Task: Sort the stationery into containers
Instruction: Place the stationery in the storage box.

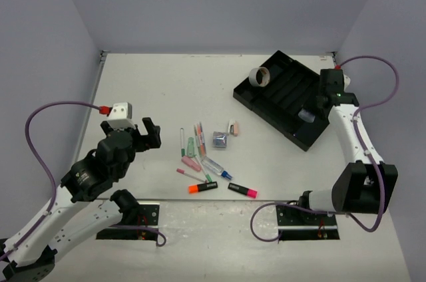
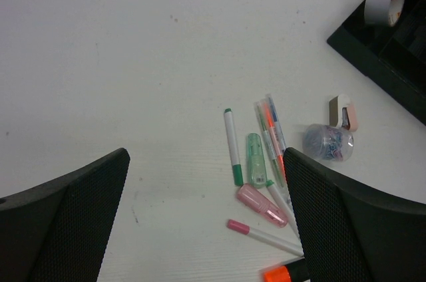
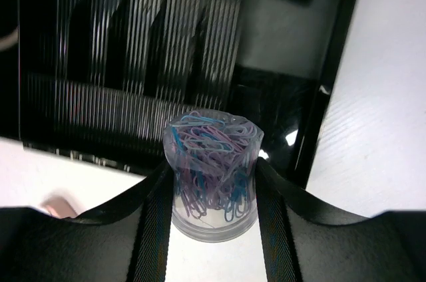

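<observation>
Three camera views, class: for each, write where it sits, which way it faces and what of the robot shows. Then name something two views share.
Top external: above and behind the robot, looking down on the table; both arms, left gripper and right gripper show.
Left wrist: on the left arm, looking forward and down at the pens; its open fingers frame the view.
Right wrist: above the black tray, looking down; its fingers grip a tub of paper clips.
Shared: the tape ring, in top external and left wrist.

Soft, even light from above; faint shadows on the table [image 1: 160, 89]. In the right wrist view the tub [image 3: 213, 169] is sharp, the tray [image 3: 133, 62] behind streaked, blurred, with glare spots.
</observation>
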